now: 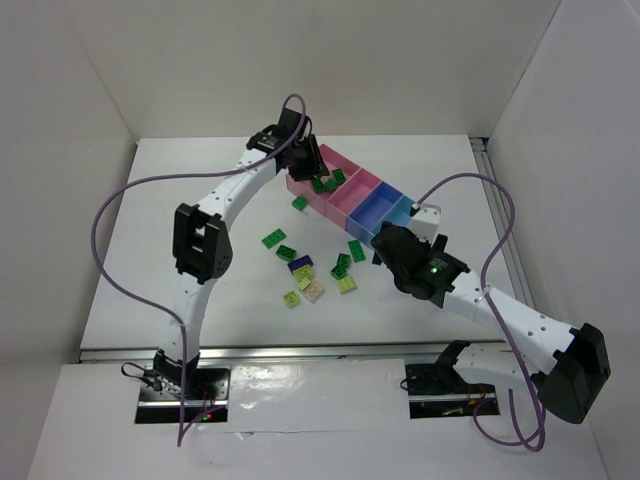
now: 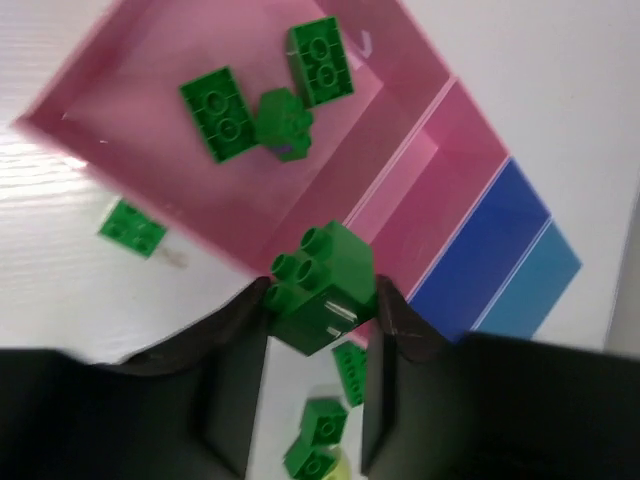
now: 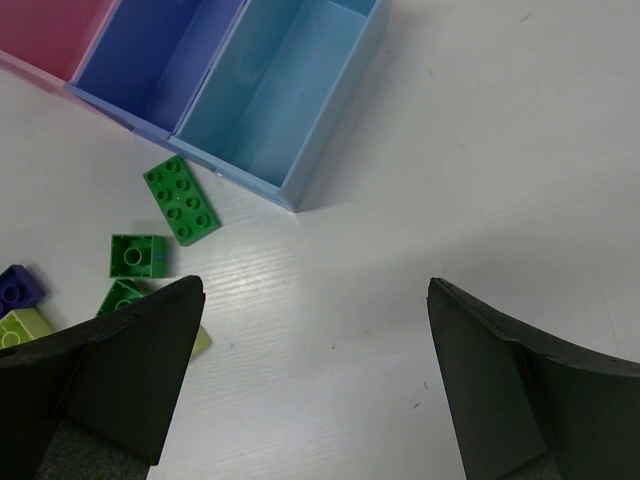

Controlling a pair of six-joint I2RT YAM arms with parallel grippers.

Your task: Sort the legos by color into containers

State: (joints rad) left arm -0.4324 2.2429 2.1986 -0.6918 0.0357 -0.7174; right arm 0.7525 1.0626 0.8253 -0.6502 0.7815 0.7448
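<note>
Left wrist: left pincer (image 2: 322, 300) grips green brick (image 2: 322, 280) above rim of pink bin (image 2: 130, 70).
Dropped here, it may bounce out; right pincer (image 3: 315, 330) wide.

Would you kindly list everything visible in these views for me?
bins: four joined, two pink, violet-blue, light blue, far table centre
binned bricks: three, green, in large pink bin
held brick: one, green, over large pink bin
loose green bricks: five or six, table before bins
pale bricks: four yellow-green, one beige, same cluster
dark brick: one, blue-purple, same cluster
table: one, white
left gripper: one, black, shut on held brick
right gripper: one, black, open, near light blue bin
</note>
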